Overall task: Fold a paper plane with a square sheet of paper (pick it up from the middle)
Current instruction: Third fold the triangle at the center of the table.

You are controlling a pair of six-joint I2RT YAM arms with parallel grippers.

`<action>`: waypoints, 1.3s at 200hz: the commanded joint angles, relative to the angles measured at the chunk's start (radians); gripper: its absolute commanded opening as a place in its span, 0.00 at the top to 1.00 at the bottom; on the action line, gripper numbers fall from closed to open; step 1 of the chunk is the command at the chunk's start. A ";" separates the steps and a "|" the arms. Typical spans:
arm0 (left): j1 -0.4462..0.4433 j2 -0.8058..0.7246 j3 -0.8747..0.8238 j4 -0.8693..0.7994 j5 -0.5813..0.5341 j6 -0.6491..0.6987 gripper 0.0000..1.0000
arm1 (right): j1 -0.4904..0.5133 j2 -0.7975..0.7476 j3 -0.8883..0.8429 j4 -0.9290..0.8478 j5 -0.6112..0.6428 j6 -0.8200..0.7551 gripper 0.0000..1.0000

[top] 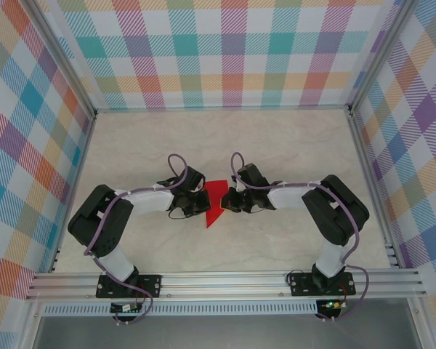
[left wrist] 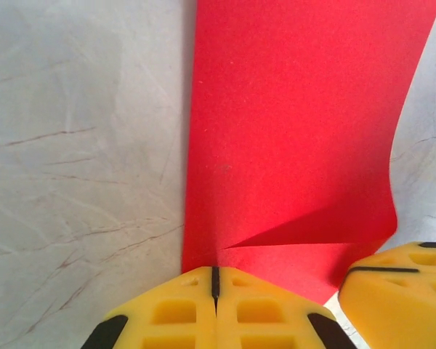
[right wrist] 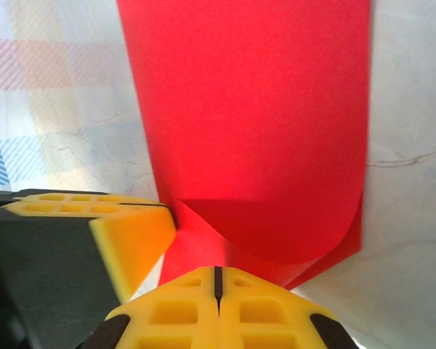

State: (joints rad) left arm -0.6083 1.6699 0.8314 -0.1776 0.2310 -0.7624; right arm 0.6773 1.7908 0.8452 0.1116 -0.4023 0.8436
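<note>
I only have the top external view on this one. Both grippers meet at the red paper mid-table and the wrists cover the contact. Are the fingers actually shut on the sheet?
Observer: On the left, yes. The left wrist view shows the left gripper with its jaws together and the near edge of the sheet of paper running into the seam between them.
Reviewer: And the right side?
Observer: The right gripper is shut on the sheet too, with its jaws together.
Reviewer: Is the paper lying flat?
Observer: No. The right wrist view shows it curled over in a rounded loop that is not pressed into a crease.
</note>
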 commanded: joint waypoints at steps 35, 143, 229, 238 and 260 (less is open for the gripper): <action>-0.005 -0.004 -0.016 -0.108 -0.082 0.012 1.00 | -0.022 0.056 0.026 -0.029 0.012 0.003 0.97; -0.005 0.014 -0.028 -0.125 -0.090 0.013 1.00 | -0.040 0.064 0.060 -0.091 0.082 0.031 0.97; -0.004 0.015 -0.034 -0.118 -0.088 0.013 1.00 | -0.055 -0.075 0.045 -0.124 0.177 0.052 0.97; -0.006 0.016 -0.034 -0.115 -0.087 0.012 1.00 | -0.052 -0.095 0.024 -0.098 0.162 0.058 0.97; -0.006 0.019 -0.035 -0.109 -0.084 0.008 1.00 | -0.026 -0.116 -0.015 -0.022 0.077 0.088 0.97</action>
State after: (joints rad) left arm -0.6113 1.6669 0.8310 -0.1852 0.2146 -0.7624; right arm 0.6285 1.7149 0.8761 0.0254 -0.2707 0.8932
